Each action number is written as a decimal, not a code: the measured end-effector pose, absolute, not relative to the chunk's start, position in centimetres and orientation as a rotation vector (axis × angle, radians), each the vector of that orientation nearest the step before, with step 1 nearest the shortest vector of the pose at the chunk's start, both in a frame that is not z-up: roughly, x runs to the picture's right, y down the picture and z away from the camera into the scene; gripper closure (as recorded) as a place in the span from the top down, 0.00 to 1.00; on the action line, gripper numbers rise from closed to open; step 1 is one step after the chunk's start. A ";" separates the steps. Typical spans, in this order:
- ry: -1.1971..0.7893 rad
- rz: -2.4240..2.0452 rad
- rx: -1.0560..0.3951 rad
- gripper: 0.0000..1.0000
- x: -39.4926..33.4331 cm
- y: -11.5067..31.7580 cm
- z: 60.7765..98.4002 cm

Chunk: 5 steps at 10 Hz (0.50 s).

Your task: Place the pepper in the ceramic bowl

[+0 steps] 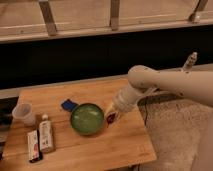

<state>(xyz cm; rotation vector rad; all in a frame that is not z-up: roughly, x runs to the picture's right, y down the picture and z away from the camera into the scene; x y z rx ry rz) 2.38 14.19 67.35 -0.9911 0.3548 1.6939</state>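
- The gripper (112, 114) is closed on the pepper (110, 119), just beside the rim of the green bowl (85, 120).
- The bowl stands on the table (125, 145), well apart from a plastic cup (24, 113).

end effector (112, 114) gripping pepper (110, 119), just right of ceramic bowl (84, 120)

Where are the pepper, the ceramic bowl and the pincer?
pepper (110, 119): camera view, dark red middle.
ceramic bowl (86, 120): camera view, bare green inside.
pincer (111, 114): camera view, tip, beside the bowl's rim.
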 end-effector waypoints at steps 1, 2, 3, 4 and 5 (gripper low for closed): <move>0.345 1.651 -0.982 0.00 1.4 14.7 66.8; 0.340 1.613 -0.975 0.00 0.5 15.0 66.7; 0.339 1.574 -0.972 0.00 -0.9 15.4 66.8; 0.342 1.542 -0.973 0.00 -2.3 15.7 67.2; 0.346 1.528 -0.973 0.00 -2.9 15.7 67.6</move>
